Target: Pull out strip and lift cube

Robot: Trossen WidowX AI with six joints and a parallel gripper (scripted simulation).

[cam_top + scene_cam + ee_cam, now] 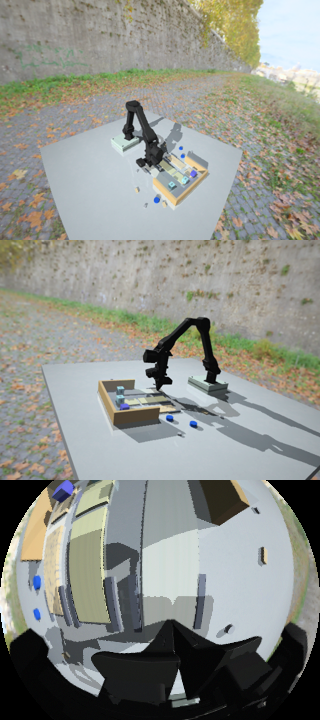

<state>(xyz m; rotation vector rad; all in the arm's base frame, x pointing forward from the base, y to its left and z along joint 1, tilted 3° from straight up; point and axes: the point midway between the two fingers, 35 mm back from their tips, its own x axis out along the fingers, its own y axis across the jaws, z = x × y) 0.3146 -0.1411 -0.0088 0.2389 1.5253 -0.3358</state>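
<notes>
A wooden tray (134,415) (189,189) (223,490), open toward the arm, holds several strips side by side. A pale grey strip (147,390) (170,567) carries a light blue labelled cube (120,389) (171,185) at its far end. An olive strip (155,399) (90,567), which shows a break, carries a second light blue cube (120,398) (185,179). A tan strip (166,409) (54,560) lies by a purple-blue cube (124,406) (193,173) (63,488). My gripper (158,388) (169,623) is shut, pointing down at the near end of the pale strip; it is pulling the strip out.
Two blue discs (169,417) (193,423) lie on the table beside the tray, and another blue disc (156,199) lies at its other corner. Small loose blocks (136,190) (164,204) lie nearby. The arm's base (208,384) stands behind.
</notes>
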